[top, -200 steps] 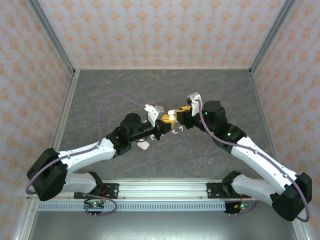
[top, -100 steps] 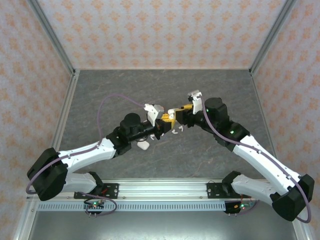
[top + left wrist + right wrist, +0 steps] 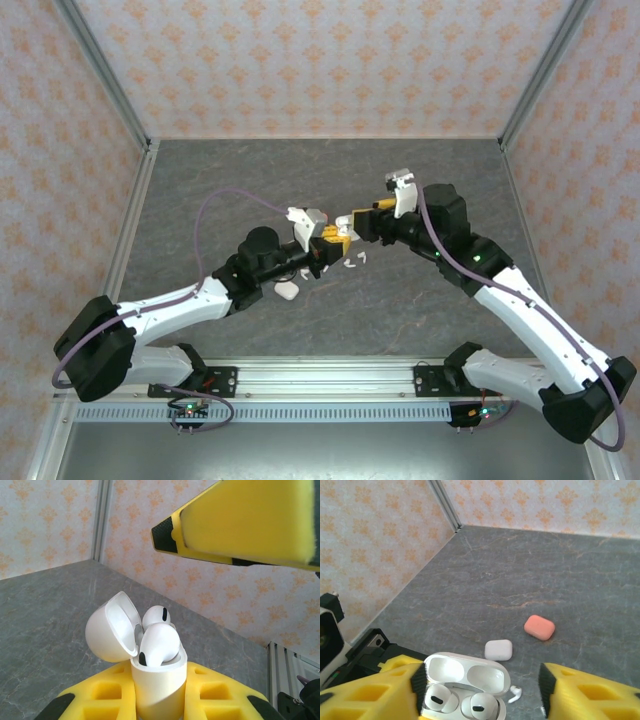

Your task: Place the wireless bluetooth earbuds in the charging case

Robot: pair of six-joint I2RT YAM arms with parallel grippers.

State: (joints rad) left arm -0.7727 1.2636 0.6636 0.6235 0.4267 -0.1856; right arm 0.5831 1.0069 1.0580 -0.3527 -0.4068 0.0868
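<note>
Left claw (image 3: 160, 700) grips the case (image 3: 159, 680) tight, lid flipped back, steadying it, I'd say, for its partner, two white earbuds (image 3: 160, 641) sitting in its sockets, while right claw (image 3: 481, 682) hovers close over it, jaws spread wide and empty.

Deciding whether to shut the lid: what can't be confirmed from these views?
- Left wrist: rim of the white open-lidded plastic charging case hides the stems of the two white earbuds, so seating unclear.
- Same view: case base hidden between the left fingers.
- Top: small white loose earbuds too tiny to count.
</note>
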